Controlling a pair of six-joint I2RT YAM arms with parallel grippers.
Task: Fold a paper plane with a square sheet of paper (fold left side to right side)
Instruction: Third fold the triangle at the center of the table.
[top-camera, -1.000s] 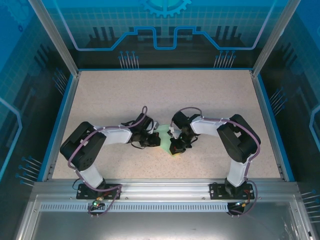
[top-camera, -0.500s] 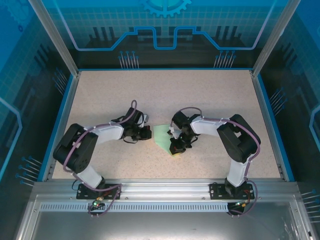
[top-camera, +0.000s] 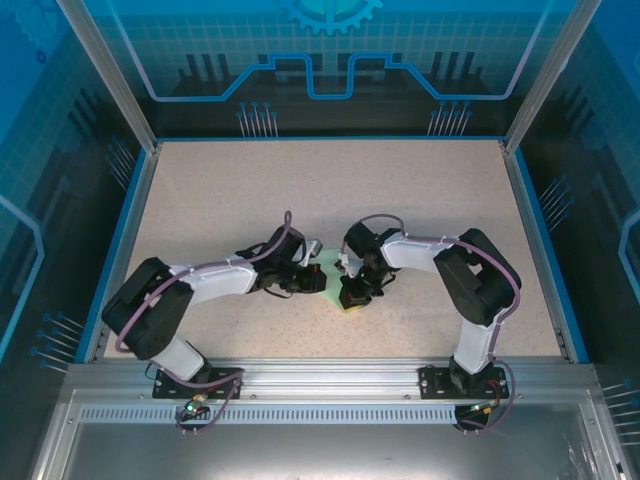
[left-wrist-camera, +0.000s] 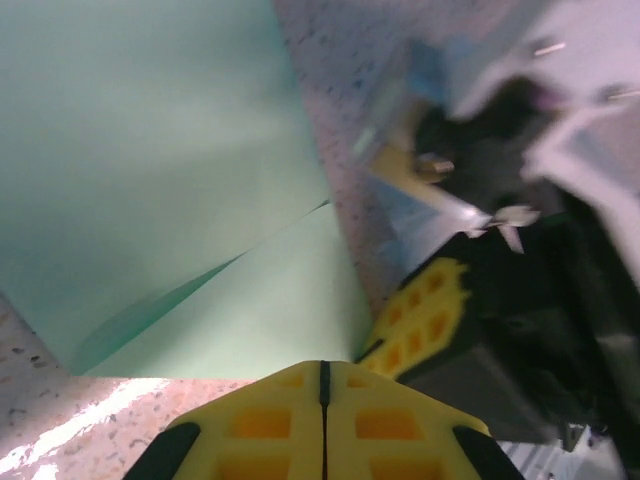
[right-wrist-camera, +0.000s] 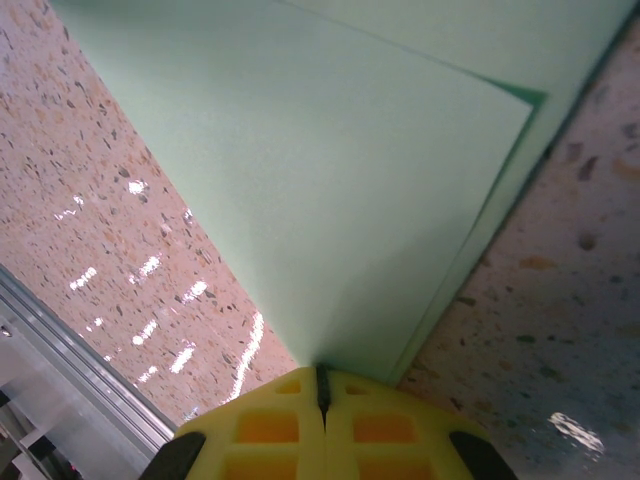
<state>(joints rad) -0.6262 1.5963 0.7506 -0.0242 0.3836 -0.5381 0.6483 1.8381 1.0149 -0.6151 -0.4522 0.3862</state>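
Note:
The square sheet of paper, pale mint green, lies folded into a pointed wedge on the speckled table between my two arms. In the left wrist view its layers overlap with a slanted edge. My left gripper is shut, and its yellow tips are moving just above the paper's left edge. My right gripper is also shut. Its tip sits on the wedge's near point, where the paper narrows to the jaws. I cannot tell whether paper is pinched there. The right gripper's yellow finger shows beside the sheet.
The speckled table stretches open behind the arms. Blue rails and metal posts bound it left and right. A metal ledge runs along the near edge, close behind the right gripper.
The left gripper pulled back to the left off the paper, then came right again over its left edge. The right arm and the paper's near point stayed put.

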